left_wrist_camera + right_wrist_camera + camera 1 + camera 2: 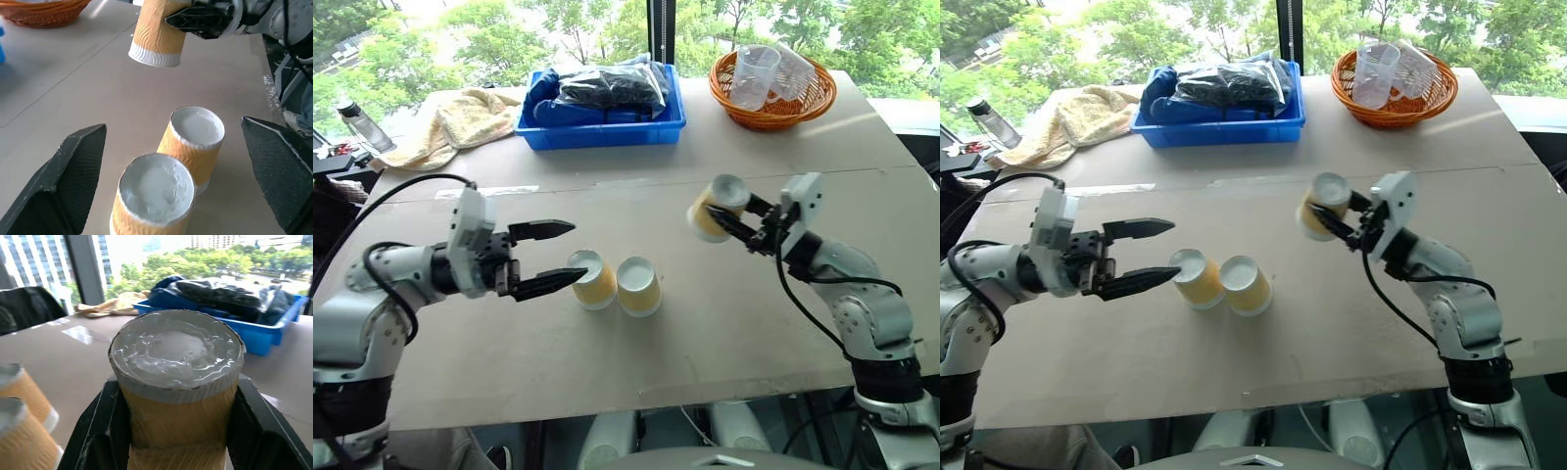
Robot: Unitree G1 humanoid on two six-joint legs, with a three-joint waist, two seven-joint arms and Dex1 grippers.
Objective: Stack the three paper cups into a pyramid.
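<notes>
1. Beige tabletop (724, 323) fills my head views, with green trees beyond the window past its far edge.
2. I take the pair of paper cups (617, 284) standing upside down near the table's middle as my landmark; the two stand side by side and look to be touching, white bases up.
3. My left gripper (553, 257) sits just to the left of that pair, jaws spread wide and holding nothing; its nearer fingertip reaches right up to the left cup (592, 279), though I cannot tell whether it touches.
4. My right gripper (729, 220) is up and to the right of the pair, clear of the table, its jaws pinching the third cup (715, 208).
5. That third cup is lifted off the table, tilted, its white base pointing up and toward the gripper; in the left wrist view it hangs beyond and above the pair (176, 161).
6. Far beyond the pair, a blue bin (602, 122) holds dark bagged items.
7. Right of the bin, an orange wicker basket (773, 108) holds clear plastic cups (759, 73).
8. Left of the bin lies a crumpled yellow towel (460, 122), and a water bottle (360, 122) stands past it at the table's edge.
</notes>
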